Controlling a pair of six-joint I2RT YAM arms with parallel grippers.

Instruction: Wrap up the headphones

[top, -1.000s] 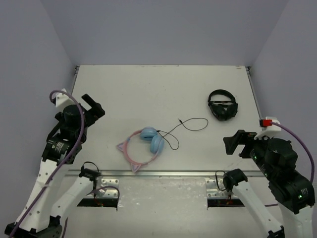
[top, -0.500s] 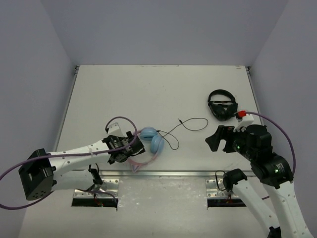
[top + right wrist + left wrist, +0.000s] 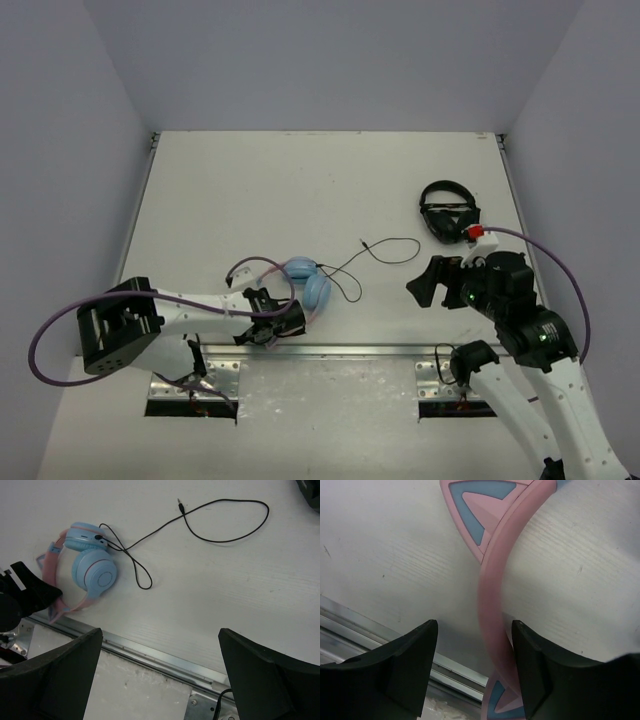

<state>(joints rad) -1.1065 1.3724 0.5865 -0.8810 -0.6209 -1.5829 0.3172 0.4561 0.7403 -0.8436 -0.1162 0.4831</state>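
The left tool (image 3: 472,630), spread, straddles the pink band of the headphones (image 3: 95,572) near the table's (image 3: 300,190) near edge; the right tool (image 3: 160,636), also spread, hangs to their right.

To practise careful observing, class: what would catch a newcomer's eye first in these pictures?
The pink cat-ear headphones with blue earcups, lying near the table's front edge, stand out first. The left gripper's open fingers straddle their headband, and the thin black cable trails loose to the right toward the all-black headphones.
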